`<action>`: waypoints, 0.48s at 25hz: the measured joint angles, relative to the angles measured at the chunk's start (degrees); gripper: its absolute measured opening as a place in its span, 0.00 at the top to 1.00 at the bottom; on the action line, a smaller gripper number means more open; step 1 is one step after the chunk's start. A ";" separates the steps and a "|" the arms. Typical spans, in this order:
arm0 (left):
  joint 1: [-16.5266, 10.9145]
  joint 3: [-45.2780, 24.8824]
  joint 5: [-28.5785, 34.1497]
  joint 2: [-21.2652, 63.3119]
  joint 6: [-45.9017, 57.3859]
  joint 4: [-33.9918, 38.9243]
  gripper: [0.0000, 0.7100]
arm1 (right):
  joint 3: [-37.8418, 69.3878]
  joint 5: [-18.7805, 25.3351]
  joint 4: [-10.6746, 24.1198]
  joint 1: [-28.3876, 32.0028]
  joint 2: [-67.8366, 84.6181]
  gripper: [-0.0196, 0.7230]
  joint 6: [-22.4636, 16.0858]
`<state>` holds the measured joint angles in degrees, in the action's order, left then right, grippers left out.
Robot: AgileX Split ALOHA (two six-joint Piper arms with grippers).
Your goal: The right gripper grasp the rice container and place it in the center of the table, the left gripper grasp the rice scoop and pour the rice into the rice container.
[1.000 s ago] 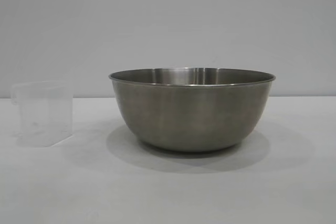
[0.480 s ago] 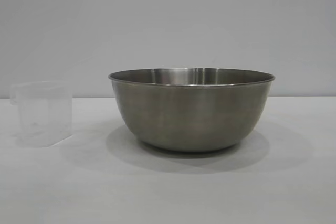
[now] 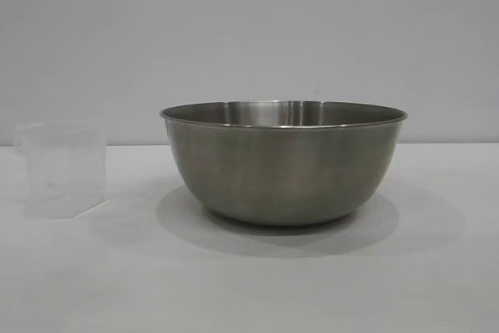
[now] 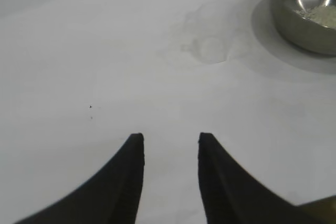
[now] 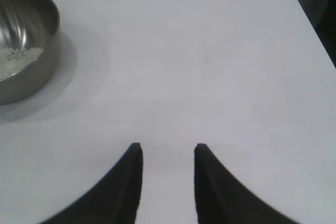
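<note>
The rice container stands upright on the white desk, near the middle of the exterior view, with the rice scoop upright well to its left, apart from it and casting a faint shadow. A plain grey wall rises behind both.

The left gripper hovers over bare desk with its jaws parted by a narrow gap and nothing between them. Ahead of those jaws and off to one side sits the rice scoop, barely visible against the white surface; beyond it, farther to that side, is the rice container, with rice lying in its bottom.

The right gripper likewise hangs over open desk, jaws narrowly apart and empty. The rice container lies ahead and well off to the side of these jaws, a patch of rice showing inside. Nothing stands between these jaws and the container. A dark edge marks the desk's far corner.
</note>
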<state>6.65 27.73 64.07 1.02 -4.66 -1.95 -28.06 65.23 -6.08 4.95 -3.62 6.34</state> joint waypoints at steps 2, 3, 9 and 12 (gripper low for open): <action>0.00 0.00 0.00 0.00 0.12 0.00 0.71 | 0.00 0.00 0.00 0.00 0.00 0.66 0.00; 0.00 0.00 0.00 0.00 0.12 0.00 0.71 | 0.00 0.00 0.00 0.00 0.00 0.66 0.00; 0.00 0.00 0.00 0.00 0.12 0.00 0.71 | 0.00 0.00 0.00 0.00 0.00 0.66 0.00; -2.38 0.00 0.05 0.00 0.12 0.00 0.71 | 0.00 0.00 0.00 0.00 1.07 0.66 0.00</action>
<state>4.27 27.73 64.12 1.02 -4.54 -1.95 -28.06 65.23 -6.08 4.95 -2.55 6.34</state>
